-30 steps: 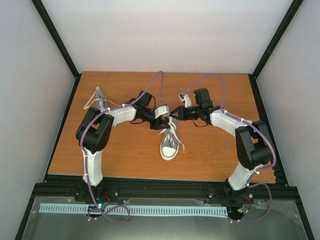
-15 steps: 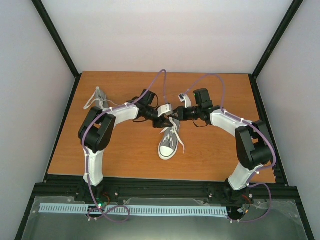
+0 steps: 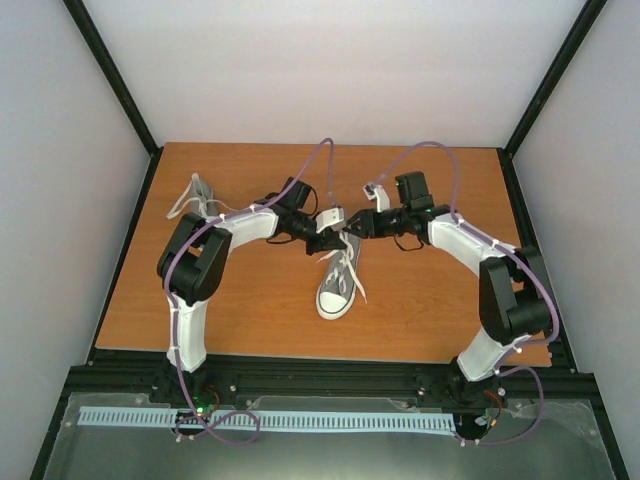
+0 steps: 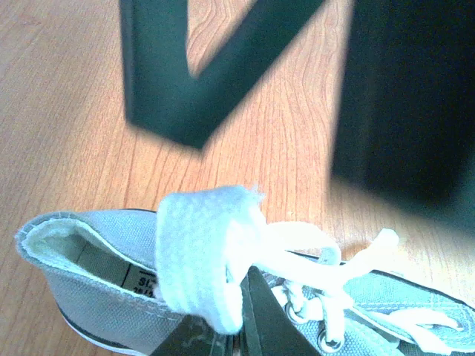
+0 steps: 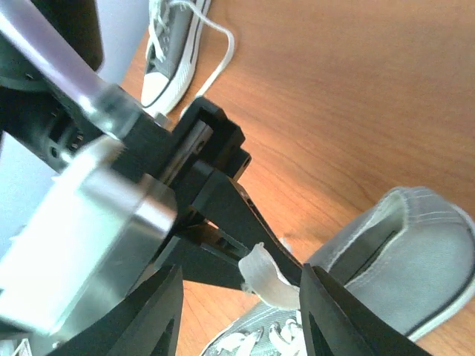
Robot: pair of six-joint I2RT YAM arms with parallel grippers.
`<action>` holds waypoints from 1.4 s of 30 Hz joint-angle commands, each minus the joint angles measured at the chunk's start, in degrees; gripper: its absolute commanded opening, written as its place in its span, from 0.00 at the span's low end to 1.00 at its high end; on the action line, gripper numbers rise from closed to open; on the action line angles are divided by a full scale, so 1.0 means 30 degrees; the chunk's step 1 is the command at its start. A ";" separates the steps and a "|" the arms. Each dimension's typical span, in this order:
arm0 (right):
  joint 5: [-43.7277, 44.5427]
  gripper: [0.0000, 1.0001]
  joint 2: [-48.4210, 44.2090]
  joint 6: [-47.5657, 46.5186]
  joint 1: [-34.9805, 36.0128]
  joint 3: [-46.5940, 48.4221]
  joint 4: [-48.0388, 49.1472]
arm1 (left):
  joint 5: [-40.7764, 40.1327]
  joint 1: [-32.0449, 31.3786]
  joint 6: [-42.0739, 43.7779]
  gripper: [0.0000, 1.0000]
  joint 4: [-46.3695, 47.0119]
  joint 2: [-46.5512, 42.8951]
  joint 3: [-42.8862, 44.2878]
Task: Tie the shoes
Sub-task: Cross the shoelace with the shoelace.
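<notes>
One grey shoe (image 3: 336,290) lies mid-table with its white toe cap towards me and its laces loose. Over its tongue end, my left gripper (image 3: 337,222) is shut on a loop of white lace (image 4: 208,252), which bulges out past the fingertips (image 4: 256,304). My right gripper (image 3: 356,224) faces it from the right, jaws open. In the right wrist view the lace end (image 5: 269,280) sits between my right gripper's (image 5: 241,268) spread fingers without touching them, held by the left gripper's black fingers (image 5: 245,215). The second shoe (image 3: 197,196) lies at the back left.
The orange wooden table (image 3: 430,300) has black frame rails along its edges. White walls close in the back and sides. Purple cables arch over both arms. The second shoe (image 5: 172,52) shows behind the left arm in the right wrist view.
My left gripper has shut on the lace loop. My right gripper has opened, let go of the lace, and drawn back slightly to the right.
</notes>
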 commanded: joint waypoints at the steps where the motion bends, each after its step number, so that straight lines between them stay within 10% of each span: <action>1: -0.0633 0.45 -0.1662 -0.0863 -0.1274 -0.0150 -0.0438 | -0.0487 -0.0122 0.0827 0.05 -0.0212 0.0182 0.0400; 28: -0.1473 0.29 0.1496 -0.1096 -0.0784 -0.2265 0.0498 | -0.0385 -0.0122 0.2515 0.08 -0.1415 0.0112 0.0522; 42: -0.2722 0.03 0.1313 -0.1189 -0.0686 -0.2047 0.0337 | -0.0409 -0.0137 0.2782 0.14 -0.1707 0.0083 0.0569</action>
